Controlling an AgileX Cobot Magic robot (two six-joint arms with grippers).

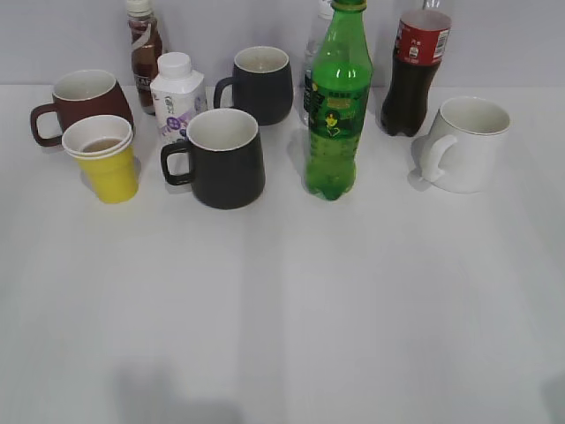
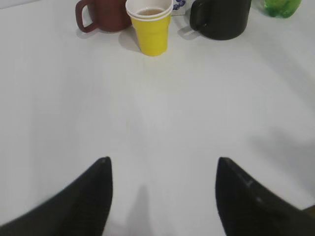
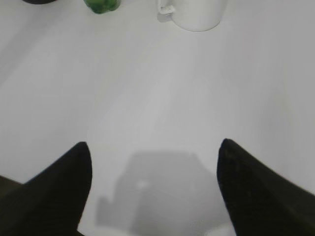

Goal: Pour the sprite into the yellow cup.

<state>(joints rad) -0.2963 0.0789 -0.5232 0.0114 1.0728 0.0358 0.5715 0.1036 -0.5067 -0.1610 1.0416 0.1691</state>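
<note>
exterior: the sprite (image 1: 336, 106) stood capped mid-table, well apart from the yellow cup (image 1: 106, 158) at left.
left wrist: left gripper (image 2: 162, 189) spread apart, empty.
right wrist: right gripper (image 3: 155, 182) spread, empty.
risk: crowded mugs could be knocked.

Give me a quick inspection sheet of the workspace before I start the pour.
Surface: white table, bare in the near half.
Job's things: green bottle upright, cap on, untouched; yellow cup upright at front left, some brownish liquid already in it.
Clutter: brown mug behind the cup, two black mugs, white mug, cola bottle, small white bottle, brown drink bottle, clear bottle behind the green one.
Grippers: left gripper and right gripper open, empty, well short of the row.
Cables: nothing seen.
Surroundings: plain grey wall.
</note>
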